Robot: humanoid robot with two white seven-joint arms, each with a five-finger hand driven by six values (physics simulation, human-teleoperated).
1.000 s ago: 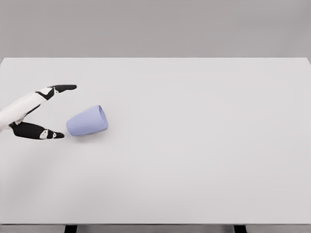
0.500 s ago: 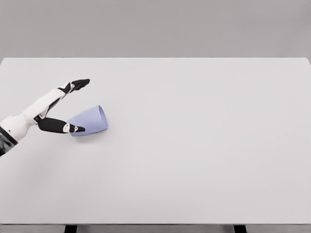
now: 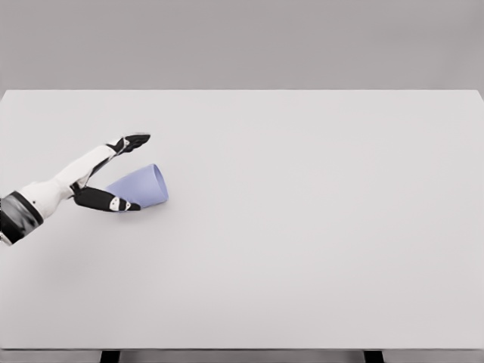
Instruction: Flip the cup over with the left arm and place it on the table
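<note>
The pale blue cup (image 3: 140,188) is lying on its side on the left part of the white table (image 3: 302,227), its wide mouth pointing right and a little toward the far edge, its narrow base pointing left. The left hand (image 3: 102,175) is reaching in from the left edge, white forearm slanting up and to the right, and its fingers are standing spread apart in a wide fork: the long dark-tipped fingers (image 3: 134,141) are stretching out above and beyond the cup, with bare table showing between them and it, while the dark thumb (image 3: 106,201) is lying along the cup's near side, overlapping its base end. Whether the thumb is actually pressing the cup I cannot tell from here; nothing is being gripped, the hand is simply bracketing the cup's narrow end. The cup is sitting well in from the table's left edge and well back from the near edge. To the right of the cup the tabletop is running wide and bare all the way to the far right edge.
</note>
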